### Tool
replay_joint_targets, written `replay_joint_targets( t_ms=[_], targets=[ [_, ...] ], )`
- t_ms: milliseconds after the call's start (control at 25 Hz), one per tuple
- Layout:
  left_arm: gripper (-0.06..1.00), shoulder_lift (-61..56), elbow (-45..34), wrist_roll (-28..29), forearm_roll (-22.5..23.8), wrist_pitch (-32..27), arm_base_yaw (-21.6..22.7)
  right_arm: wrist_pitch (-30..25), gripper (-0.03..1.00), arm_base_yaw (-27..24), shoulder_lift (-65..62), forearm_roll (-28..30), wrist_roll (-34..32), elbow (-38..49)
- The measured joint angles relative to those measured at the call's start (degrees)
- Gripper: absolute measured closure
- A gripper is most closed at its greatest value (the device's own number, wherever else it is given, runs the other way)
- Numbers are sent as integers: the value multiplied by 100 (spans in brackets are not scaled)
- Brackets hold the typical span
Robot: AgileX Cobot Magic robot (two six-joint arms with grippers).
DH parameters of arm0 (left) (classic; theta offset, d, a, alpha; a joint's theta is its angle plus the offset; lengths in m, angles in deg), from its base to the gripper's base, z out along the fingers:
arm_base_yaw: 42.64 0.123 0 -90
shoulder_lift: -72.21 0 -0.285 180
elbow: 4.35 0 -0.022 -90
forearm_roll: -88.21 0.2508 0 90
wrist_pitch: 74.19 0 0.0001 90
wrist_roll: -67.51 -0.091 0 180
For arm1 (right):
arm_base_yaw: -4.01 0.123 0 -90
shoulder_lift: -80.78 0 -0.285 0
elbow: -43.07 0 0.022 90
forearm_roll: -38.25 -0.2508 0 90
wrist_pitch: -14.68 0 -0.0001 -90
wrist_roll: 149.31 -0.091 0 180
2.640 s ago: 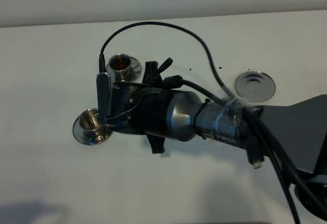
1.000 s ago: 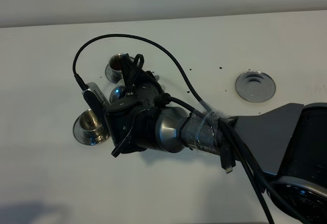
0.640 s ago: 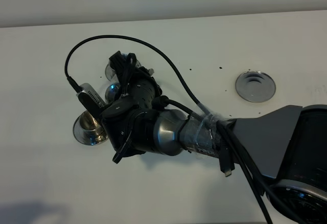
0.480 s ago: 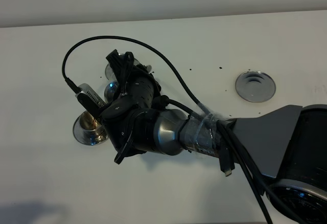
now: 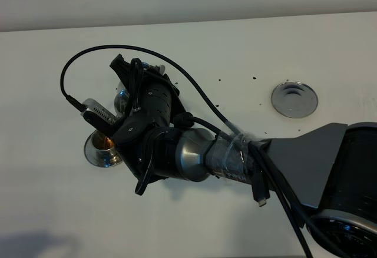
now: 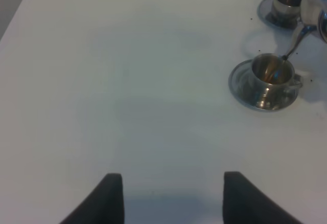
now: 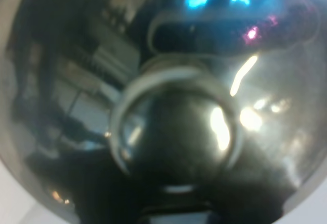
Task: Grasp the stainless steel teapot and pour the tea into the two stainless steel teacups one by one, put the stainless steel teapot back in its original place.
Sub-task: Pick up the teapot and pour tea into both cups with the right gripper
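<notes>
My right gripper (image 5: 134,88) reaches across to the left side and is shut on the stainless steel teapot (image 6: 313,5), which is tilted. Its thin spout (image 6: 294,41) points down into the nearer stainless steel teacup (image 6: 272,74). Reddish-brown tea (image 5: 106,144) shows inside that cup, which stands on its saucer (image 6: 244,90). The farther teacup (image 6: 286,0) sits on its own saucer behind it and is mostly hidden by the arm in the exterior high view. The teapot's lid and knob (image 7: 176,127) fill the right wrist view. My left gripper (image 6: 173,199) is open over bare table, well short of the cups.
A flat round steel disc (image 5: 294,99) lies alone on the white table at the right. The right arm and its looping black cable (image 5: 194,84) span the middle. A few dark specks (image 5: 254,78) dot the table near the disc.
The right wrist has rolled further and shifted left, tipping the teapot more toward the nearer cup. Reddish tea now shows in that cup. The far cup has become covered by the gripper.
</notes>
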Motion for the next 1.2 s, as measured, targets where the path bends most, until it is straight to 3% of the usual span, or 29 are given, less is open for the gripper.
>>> replay_joint_targets(
  t_ms=[480,1200],
  targets=[
    [47,0,0,0,0,0,0,0,79,0,0,534,3,0],
    [47,0,0,-13,0,0,0,-29,79,0,0,685,392,0]
  ],
)
